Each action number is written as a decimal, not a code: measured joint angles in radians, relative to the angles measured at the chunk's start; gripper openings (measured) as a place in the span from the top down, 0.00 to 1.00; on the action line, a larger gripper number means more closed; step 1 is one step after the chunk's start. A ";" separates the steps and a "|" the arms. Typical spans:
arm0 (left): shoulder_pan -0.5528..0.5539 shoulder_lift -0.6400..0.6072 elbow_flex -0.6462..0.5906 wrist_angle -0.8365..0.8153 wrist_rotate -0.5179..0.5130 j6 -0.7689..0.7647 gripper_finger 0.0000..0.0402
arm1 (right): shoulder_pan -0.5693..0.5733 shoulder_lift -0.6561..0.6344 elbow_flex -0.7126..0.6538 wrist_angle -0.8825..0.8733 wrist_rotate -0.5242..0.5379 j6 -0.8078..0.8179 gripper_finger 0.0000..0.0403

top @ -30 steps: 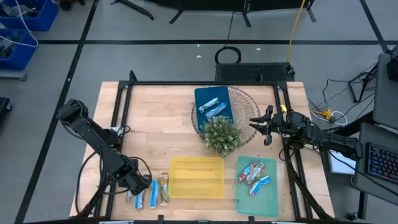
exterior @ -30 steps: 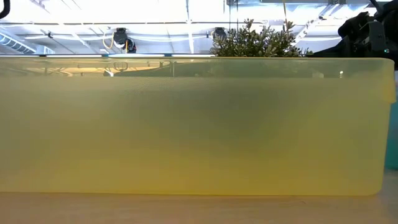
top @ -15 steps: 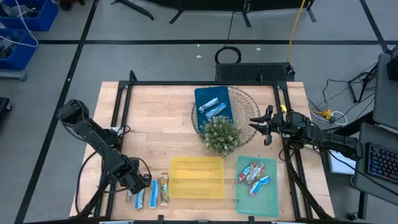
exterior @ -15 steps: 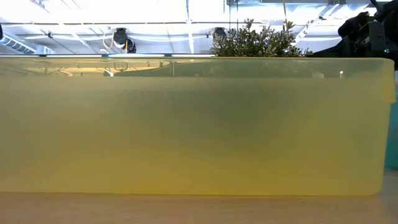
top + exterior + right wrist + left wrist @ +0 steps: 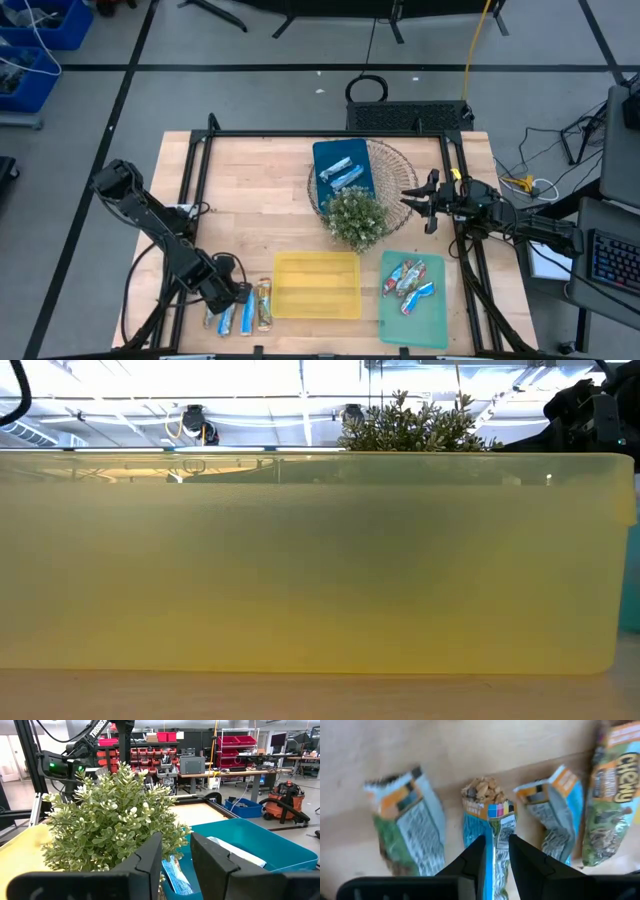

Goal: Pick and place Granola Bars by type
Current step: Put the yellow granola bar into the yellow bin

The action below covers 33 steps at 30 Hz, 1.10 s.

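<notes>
Wooden tabletop near the front-left edge: my left gripper (image 5: 495, 852) is part open over one blue Granola Bar (image 5: 492, 827), with three more Granola Bars (image 5: 245, 310) close beside it. Bare wood lies behind. My right gripper (image 5: 418, 203) waits, fingers parted, beside the plant (image 5: 356, 220).

Grey floor (image 5: 250, 95) w/ black tape lines, cables trailing at right. Blue bins (image 5: 35, 45) on floor, far left corner. Rm beyond: red parts bins on shelving (image 5: 150, 752), workbench (image 5: 220, 772) w/ grey box, orange-black shop vac (image 5: 285, 800), blue crate (image 5: 242, 806) on floor. Bright overhead strip lights (image 5: 250, 390).
</notes>
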 joint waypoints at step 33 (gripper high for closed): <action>0.130 -0.003 0.000 -0.054 0.428 0.064 0.36 | 0.000 0.000 0.000 0.000 0.000 0.000 0.77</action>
